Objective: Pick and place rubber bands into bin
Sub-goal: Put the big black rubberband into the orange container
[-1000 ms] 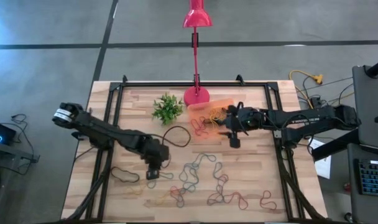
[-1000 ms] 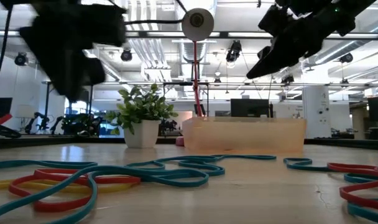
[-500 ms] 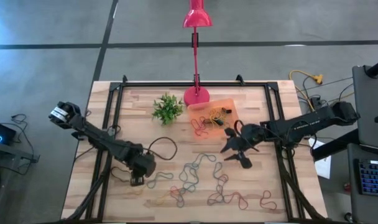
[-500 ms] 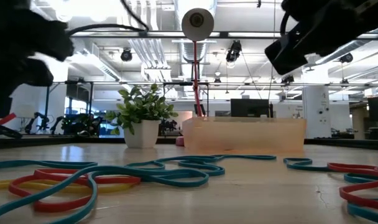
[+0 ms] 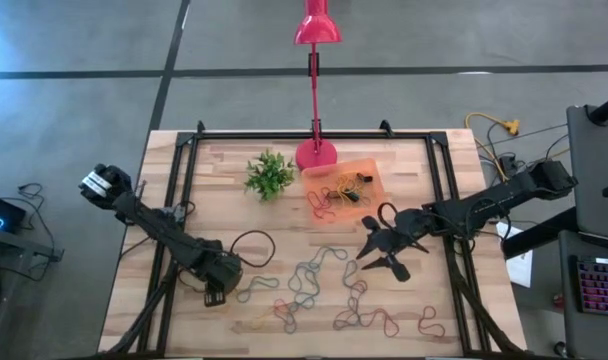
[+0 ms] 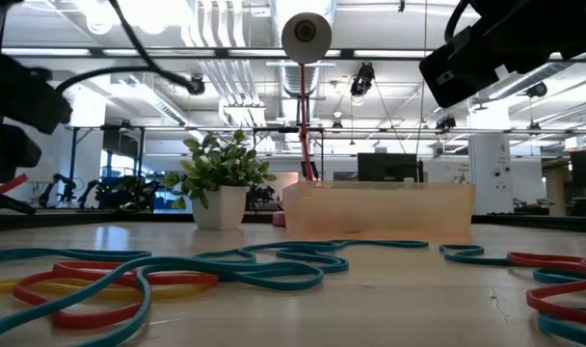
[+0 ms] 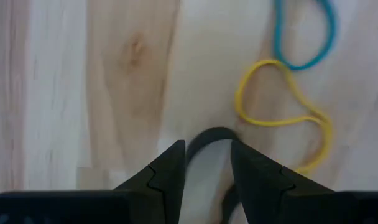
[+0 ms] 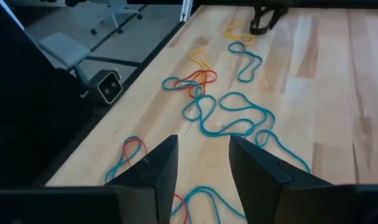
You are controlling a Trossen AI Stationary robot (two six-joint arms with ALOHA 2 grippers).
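Observation:
Rubber bands (image 5: 319, 280) in teal, red, yellow and orange lie scattered over the table's near half. Several more lie in the orange bin (image 5: 346, 182), which stands beside the pink lamp base. My left gripper (image 5: 216, 292) is low at the near left and open. In the left wrist view its fingertips (image 7: 207, 163) stand on either side of the curved end of a black band (image 7: 209, 134) lying flat on the wood; a yellow band (image 7: 282, 109) lies just beyond. My right gripper (image 5: 381, 257) hovers open right of centre, above teal and red bands (image 8: 229, 112).
A small green plant (image 5: 269, 174) and the pink lamp base (image 5: 315, 154) stand at the far side next to the bin (image 6: 378, 210). Black frame rails (image 5: 180, 190) run along both table sides. Teal and red bands lie between the two grippers.
My left gripper has moved toward the near-left corner and come down over the black band. My right gripper has swung from beside the bin toward the near edge, out over the scattered bands. The bands on the table have not moved.

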